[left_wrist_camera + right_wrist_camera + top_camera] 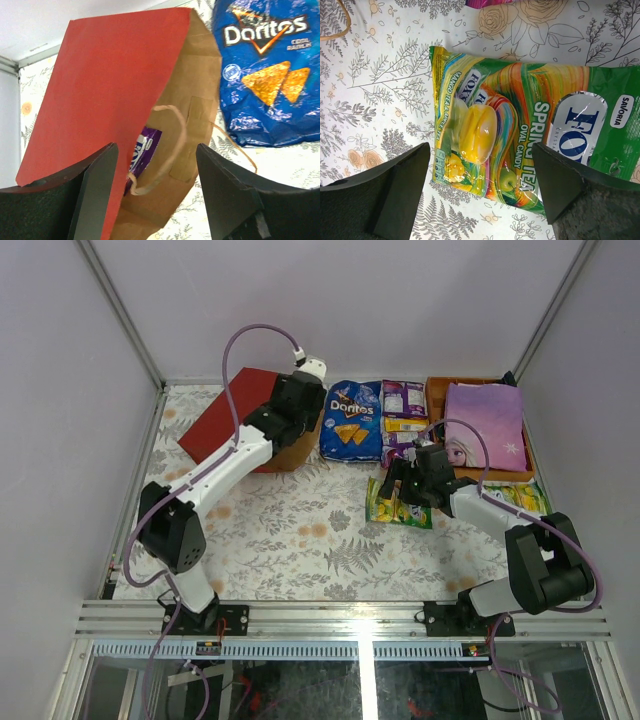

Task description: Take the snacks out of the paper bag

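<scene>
The paper bag point(225, 418) lies on its side at the back left, red outside, with its brown mouth point(200, 95) facing right. A purple packet point(143, 151) lies inside behind a cord handle point(176, 140). My left gripper point(298, 428) is open and empty, just above the mouth point(155, 192). The blue Doritos bag point(352, 420) lies right of the paper bag and shows in the left wrist view point(265, 70). Purple and yellow packs point(403, 410) lie beside it. My right gripper point(397, 483) is open and hovers over a yellow-green candy packet point(520, 130) without holding it.
An orange tray point(437, 395) at the back right holds the lilac princess item point(485, 425). Another yellow-green pack point(520, 498) lies at the right wall. Walls stand close at the back and on both sides. A loose cord loop point(340, 25) lies left of the candy packet.
</scene>
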